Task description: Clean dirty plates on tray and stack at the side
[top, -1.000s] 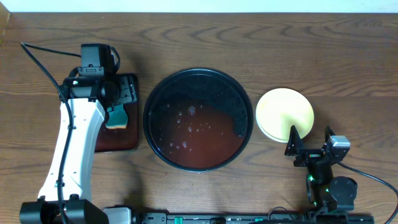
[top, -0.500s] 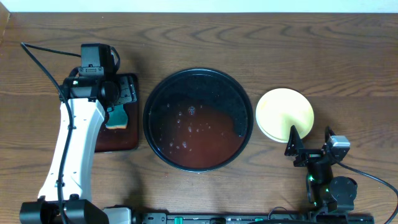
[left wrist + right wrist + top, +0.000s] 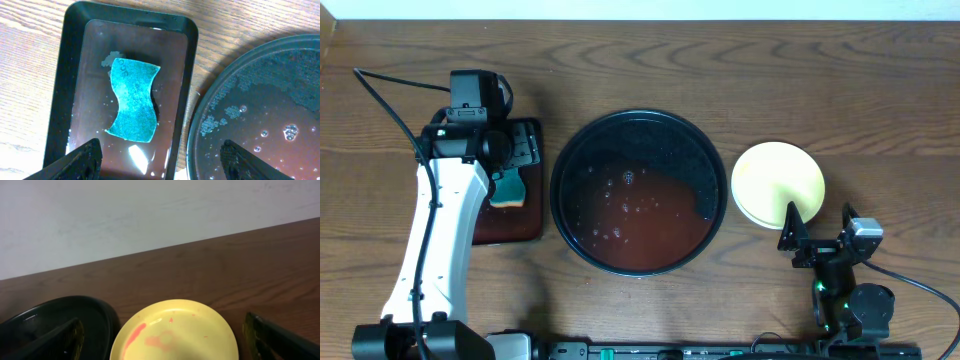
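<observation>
a teal sponge point(image 3: 134, 100) lies in the apparently wet rectangular tray point(image 3: 69, 75) on the table point(image 3: 30, 40).

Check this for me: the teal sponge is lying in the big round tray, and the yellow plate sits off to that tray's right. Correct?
No. The sponge lies in the small rectangular tray, left of the round tray, as the left wrist view shows. The yellow plate does sit to the round tray's right.
</observation>
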`<state>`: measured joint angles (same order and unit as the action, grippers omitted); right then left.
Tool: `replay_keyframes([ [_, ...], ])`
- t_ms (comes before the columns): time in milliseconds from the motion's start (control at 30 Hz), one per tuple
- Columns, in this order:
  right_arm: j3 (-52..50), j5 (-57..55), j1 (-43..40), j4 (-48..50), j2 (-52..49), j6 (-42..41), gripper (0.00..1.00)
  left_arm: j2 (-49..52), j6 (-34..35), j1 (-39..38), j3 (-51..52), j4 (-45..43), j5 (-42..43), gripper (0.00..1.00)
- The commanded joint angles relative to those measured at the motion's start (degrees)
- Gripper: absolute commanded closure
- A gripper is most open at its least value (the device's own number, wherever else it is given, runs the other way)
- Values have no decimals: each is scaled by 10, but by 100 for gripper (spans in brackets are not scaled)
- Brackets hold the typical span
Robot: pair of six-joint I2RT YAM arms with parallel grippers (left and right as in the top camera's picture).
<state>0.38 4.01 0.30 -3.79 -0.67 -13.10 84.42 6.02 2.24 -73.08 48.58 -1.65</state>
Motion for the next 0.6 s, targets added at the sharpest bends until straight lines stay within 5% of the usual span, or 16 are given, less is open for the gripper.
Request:
replay_keyframes([
  [0, -1, -7, 5, -3, 4, 5, 1, 2, 5, 0, -11, 0, 1, 24],
  [567, -1, -7, 5, -3, 4, 5, 1, -69, 3, 2, 11, -30, 13, 24],
])
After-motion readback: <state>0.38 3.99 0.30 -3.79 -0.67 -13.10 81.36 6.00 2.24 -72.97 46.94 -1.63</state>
